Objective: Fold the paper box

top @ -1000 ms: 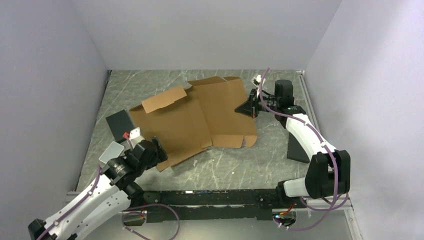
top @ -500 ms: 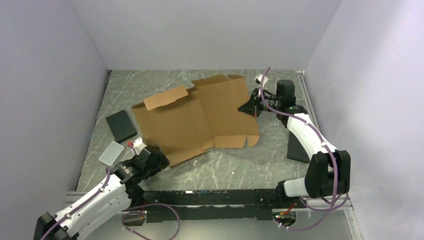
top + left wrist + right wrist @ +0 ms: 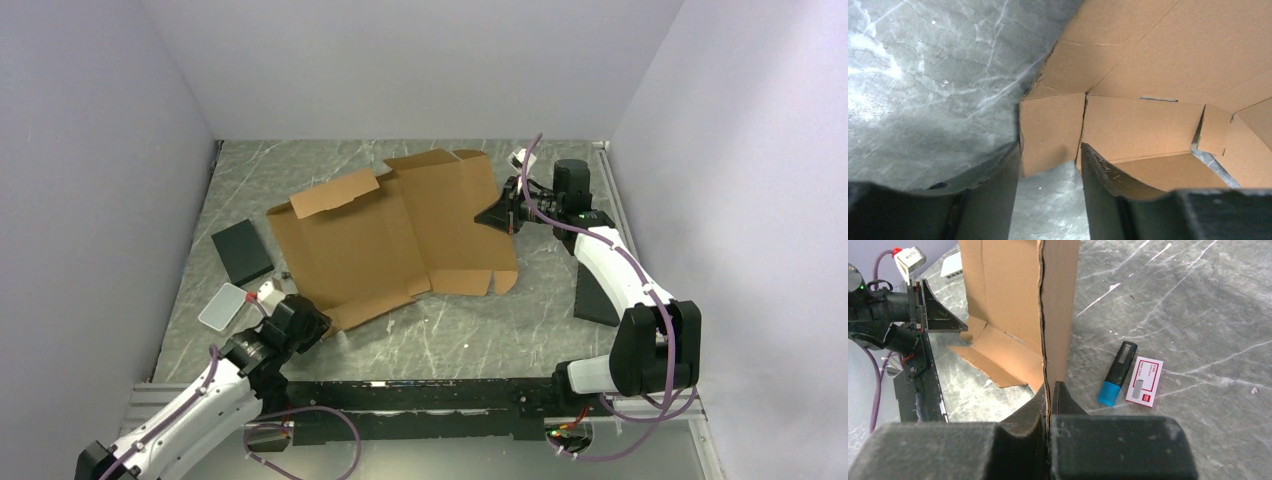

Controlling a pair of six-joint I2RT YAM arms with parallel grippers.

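The paper box (image 3: 400, 235) is a large flat brown cardboard sheet with flaps, lying in the middle of the table. My right gripper (image 3: 497, 216) is shut on its right edge and lifts that side; in the right wrist view the sheet (image 3: 1015, 305) stands on edge between the pads (image 3: 1049, 395). My left gripper (image 3: 315, 325) is open at the sheet's near left corner. In the left wrist view a small flap (image 3: 1050, 130) lies between the open fingers (image 3: 1050, 160).
A black pad (image 3: 242, 251) and a clear plastic case (image 3: 223, 306) lie left of the sheet. A black wedge (image 3: 594, 292) sits by the right arm. A blue-tipped marker (image 3: 1118, 372) and a white card (image 3: 1144, 381) lie on the table behind the sheet.
My left gripper came down at the sheet's near left corner. The sheet shifted slightly right and back. The right gripper kept its grip and barely moved.
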